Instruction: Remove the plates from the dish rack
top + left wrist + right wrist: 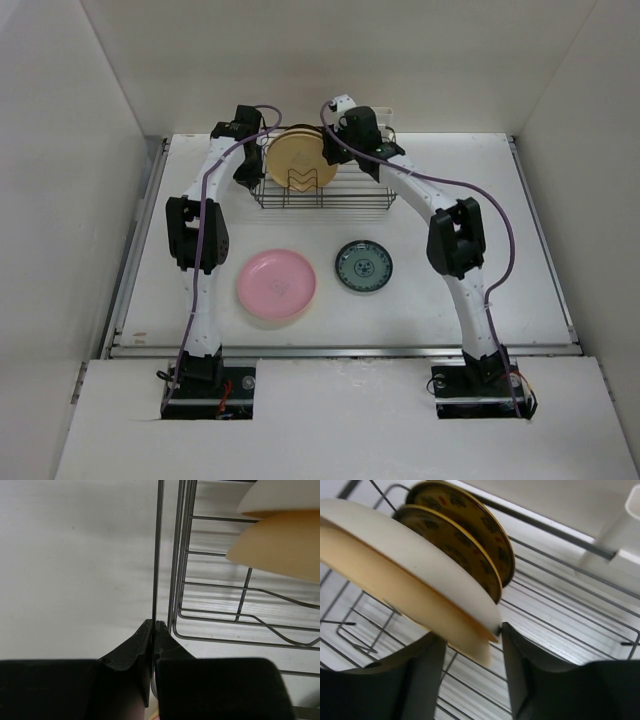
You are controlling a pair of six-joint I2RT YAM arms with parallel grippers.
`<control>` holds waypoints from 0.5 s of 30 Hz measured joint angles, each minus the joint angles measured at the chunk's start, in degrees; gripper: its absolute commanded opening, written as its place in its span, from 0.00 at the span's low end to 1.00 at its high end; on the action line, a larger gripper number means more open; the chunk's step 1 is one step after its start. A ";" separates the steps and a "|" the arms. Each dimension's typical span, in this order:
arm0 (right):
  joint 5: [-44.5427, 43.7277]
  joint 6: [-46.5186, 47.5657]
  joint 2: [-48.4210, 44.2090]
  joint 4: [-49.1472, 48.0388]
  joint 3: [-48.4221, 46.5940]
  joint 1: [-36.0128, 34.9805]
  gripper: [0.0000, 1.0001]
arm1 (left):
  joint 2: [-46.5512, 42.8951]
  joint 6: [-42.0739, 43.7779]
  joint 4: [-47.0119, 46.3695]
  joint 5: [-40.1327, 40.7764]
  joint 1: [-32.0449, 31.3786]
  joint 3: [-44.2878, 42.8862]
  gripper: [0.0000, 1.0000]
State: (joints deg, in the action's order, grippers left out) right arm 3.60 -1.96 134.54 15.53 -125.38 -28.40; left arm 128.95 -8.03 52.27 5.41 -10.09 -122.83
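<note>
White walls point(60, 150) boxed in a white tabletop point(540, 250). The dish rack point(350, 198) sat at the far edge, approx mid-width. Upright inside it were the tan plate point(290, 158) on the near side, the cream plate point(420, 560) right behind & touching it, then two brown-and-yellow patterned plates point(470, 525) further back. The pink plate point(276, 286) lay flat toward the near edge, left of centre. The smaller teal plate point(363, 266) lay just beside it on the right, not touching. So 2 were out and 4 in the rack by my count.

The right fingers point(525, 655) stood one each side of the tan + cream rims. As far as the wrist view showed, both were still closing: not yet clamped on the tan plate, w/ the cream plate in the same gap. The left fingers point(132, 650) were together, pinched on the dish rack's left rim wire point(159, 555).

The step in hand looked like lifting the next plate out. To do it well:
- Pull straight up along the divider slot, no twist, so the rim didn't snag wire.
- Keep the left pinch firm so the rack didn't ride up.
- Go slow, since two plates in one bite could slip or split apart.
- Watch that the patterned ones behind didn't tip fwd.
- Set down on bare tabletop right of the teal plate.
</note>
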 measured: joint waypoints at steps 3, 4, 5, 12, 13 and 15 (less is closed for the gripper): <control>-2.49 -0.24 -0.59 0.48 2.23 -0.13 0.37 | 0.00 0.00 0.02 0.00 0.00 0.00 0.00; -3.28 -0.37 -0.59 0.76 2.49 -0.15 0.35 | 0.00 -0.02 0.02 0.00 0.00 -0.02 0.00; -3.98 -0.44 -0.59 1.25 2.58 -0.20 0.35 | 0.00 0.00 0.02 0.00 -0.02 -0.02 0.00; -7.63 -0.87 -2.60 2.45 5.64 -1.36 0.54 | 0.00 0.00 0.04 0.09 -0.20 -0.02 0.00; -7.93 -0.85 -3.04 2.49 6.19 -1.51 0.56 | 0.00 0.00 0.04 0.13 -0.31 -0.02 0.00; -8.24 -1.09 -4.02 2.67 7.13 -1.70 0.56 | 0.00 0.00 0.11 0.26 -0.35 -0.02 0.00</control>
State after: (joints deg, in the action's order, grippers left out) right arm -4.64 -3.05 130.52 18.20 -118.26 -30.11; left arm 128.95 -8.03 52.38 5.67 -10.44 -122.85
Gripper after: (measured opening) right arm 0.557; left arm 0.010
